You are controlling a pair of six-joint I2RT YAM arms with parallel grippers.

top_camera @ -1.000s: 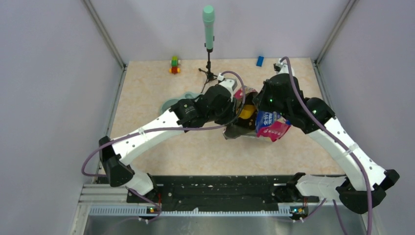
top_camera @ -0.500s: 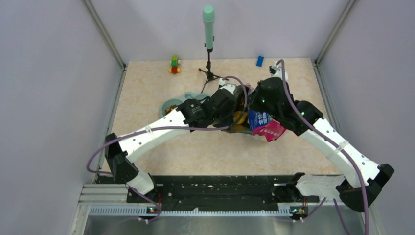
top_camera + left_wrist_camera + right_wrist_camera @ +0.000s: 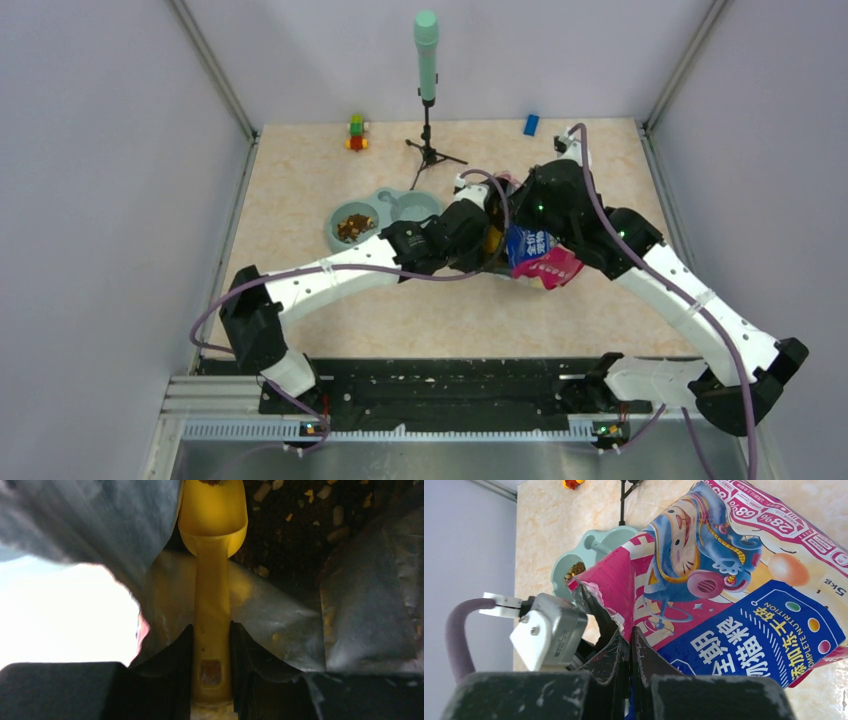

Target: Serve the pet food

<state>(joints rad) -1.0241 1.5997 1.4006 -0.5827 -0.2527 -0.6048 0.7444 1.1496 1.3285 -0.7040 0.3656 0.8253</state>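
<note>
- From overhead, the left gripper (image 3: pixel 212 642) is buried in the mouth of the bag (image 3: pixel 530 245), and its fingertips cannot be seen there.
- The tip of the scoop (image 3: pixel 212 540), deep in the bag, runs off the top edge of the left wrist view, so its load cannot be told.
- The pet food (image 3: pixel 300 535) inside the bag is dim and blurred.
- The bowl (image 3: pixel 596 544) behind the bag is half covered in the right wrist view.

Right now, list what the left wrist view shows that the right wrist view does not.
Left wrist only: the yellow scoop, its handle clamped between the left jaws, its bowl inside the cat food bag, whose silver lining holds loose kibble. Right wrist only: the bag's printed outside, the right jaws shut on its torn edge, and the teal double bowl with kibble in one compartment. Both: the bag and some kibble.
</note>
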